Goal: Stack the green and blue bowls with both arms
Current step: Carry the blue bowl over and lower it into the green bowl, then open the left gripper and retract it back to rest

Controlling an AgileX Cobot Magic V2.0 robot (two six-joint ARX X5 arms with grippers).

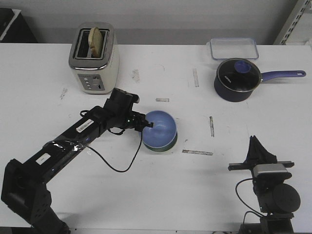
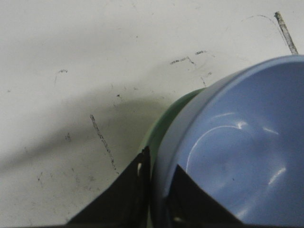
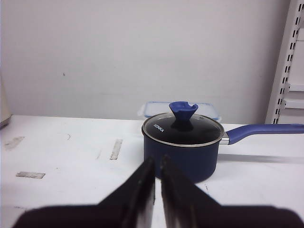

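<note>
blue bowl [image 1: 161, 128]: plain periwinkle, glossy, at the left gripper [image 1: 146, 125]
green bowl [image 2: 159, 126]: pale mint, under the blue
left gripper: black
right gripper [image 3: 157, 176]: black
saucepan [image 3: 183, 145]: dark blue, blue knob, beyond the right gripper
toaster [image 1: 94, 58]: cream and chrome
table [image 1: 234, 126]: white, grey scuffs

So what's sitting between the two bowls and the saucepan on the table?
Only bare table with a few tape strips, as the front view shows. Nothing stands between the blue bowl, held just above the green bowl, and the saucepan.
</note>
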